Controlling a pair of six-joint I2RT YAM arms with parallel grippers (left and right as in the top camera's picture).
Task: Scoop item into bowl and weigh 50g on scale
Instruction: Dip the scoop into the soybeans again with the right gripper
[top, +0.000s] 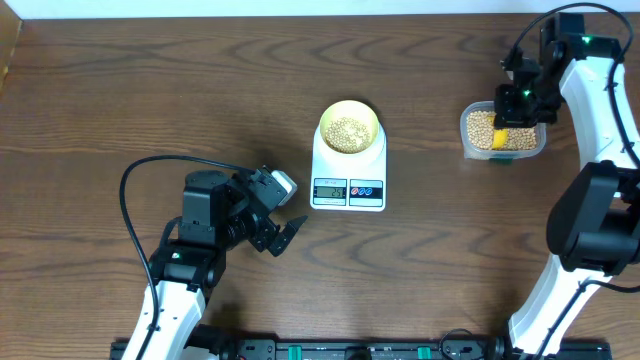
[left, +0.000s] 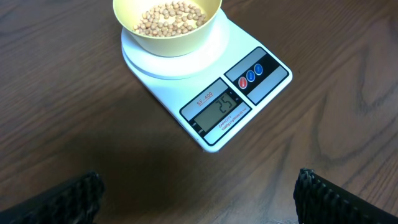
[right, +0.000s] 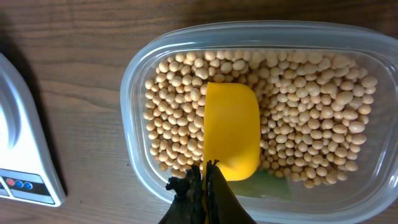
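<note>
Brown wood-grain table (top: 150, 90) carries everything. At its centre sits the scale (top: 349, 172), display toward the front edge, reading what looks like 25. The bowl (top: 374, 122) rests on the scale's back half, with a shallow layer of beans (top: 348, 131) inside. Toward the right edge, well apart from the scale, stands a clear tub (top: 466, 130) filled with more beans (right: 311, 93). The right gripper (right: 206, 171) hangs over the tub, its jaws pinched together on the end of a yellow scoop (right: 231, 127) that lies on the beans, touching them. The left gripper (top: 283, 237) sits nearer the front edge, just left of the scale, jaws spread wide and holding nothing, pointed at the scale.
</note>
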